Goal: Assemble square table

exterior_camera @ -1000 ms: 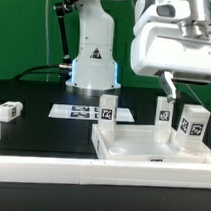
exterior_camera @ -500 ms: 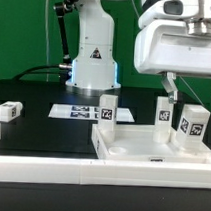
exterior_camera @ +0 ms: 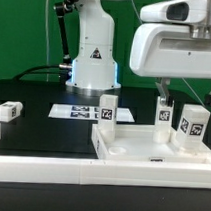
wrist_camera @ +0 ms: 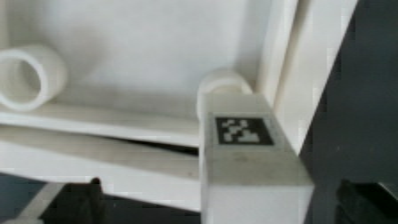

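The white square tabletop point(exterior_camera: 151, 148) lies at the exterior view's lower right with three tagged legs standing on it: one to the left point(exterior_camera: 107, 107), one in the middle point(exterior_camera: 163, 111), one to the right point(exterior_camera: 193, 126). A fourth leg point(exterior_camera: 6, 110) lies loose on the black table at the left. My gripper point(exterior_camera: 184, 96) hangs open just above the two right-hand legs. In the wrist view one upright leg point(wrist_camera: 246, 150) stands at the tabletop's rim point(wrist_camera: 294, 60) between my open gripper's point(wrist_camera: 222, 200) fingers, with a gap on each side. An empty round socket point(wrist_camera: 22, 80) shows nearby.
The marker board point(exterior_camera: 78, 112) lies flat behind the tabletop. The arm's white base point(exterior_camera: 93, 53) stands at the back. A long white rail point(exterior_camera: 50, 171) runs along the front edge of the table.
My hand has sunk a little in the exterior view, so its top now shows, and its finger by the middle leg has shifted slightly left. The legs and tabletop have not moved.
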You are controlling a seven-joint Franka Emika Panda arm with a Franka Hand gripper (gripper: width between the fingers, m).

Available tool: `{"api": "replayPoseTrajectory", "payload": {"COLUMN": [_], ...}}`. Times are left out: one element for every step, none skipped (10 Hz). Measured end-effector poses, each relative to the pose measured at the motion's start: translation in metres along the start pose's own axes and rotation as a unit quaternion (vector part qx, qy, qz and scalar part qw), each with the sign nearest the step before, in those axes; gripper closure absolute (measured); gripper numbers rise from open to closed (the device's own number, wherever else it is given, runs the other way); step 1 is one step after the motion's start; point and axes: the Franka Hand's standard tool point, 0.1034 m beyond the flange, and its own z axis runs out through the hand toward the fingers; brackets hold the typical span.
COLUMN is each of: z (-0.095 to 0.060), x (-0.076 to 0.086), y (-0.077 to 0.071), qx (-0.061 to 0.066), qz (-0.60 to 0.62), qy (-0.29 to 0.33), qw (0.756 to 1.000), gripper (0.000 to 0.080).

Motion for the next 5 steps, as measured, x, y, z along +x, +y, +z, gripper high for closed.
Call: {"api": "replayPoseTrajectory", "payload": {"z": [-0.0007, 0.0009, 0.0043, 0.0068, 0.0084], "x": [0.0065, 0.006, 0.0086, 0.0115, 0.0118], "y": [0.0012, 0.0023, 0.007, 0.0083, 0.007], "qx": [-0.002, -0.002, -0.003, -0.003, -0.004], "qz": [0.0, 0.001, 0.004, 0.008, 0.01], "qy": [0.01, 0.008, 0.007, 0.007, 0.006], "qw": [1.0, 1.0, 1.0, 1.0, 1.0], "gripper": [0.015, 0.015, 0.015, 0.015, 0.015]}}
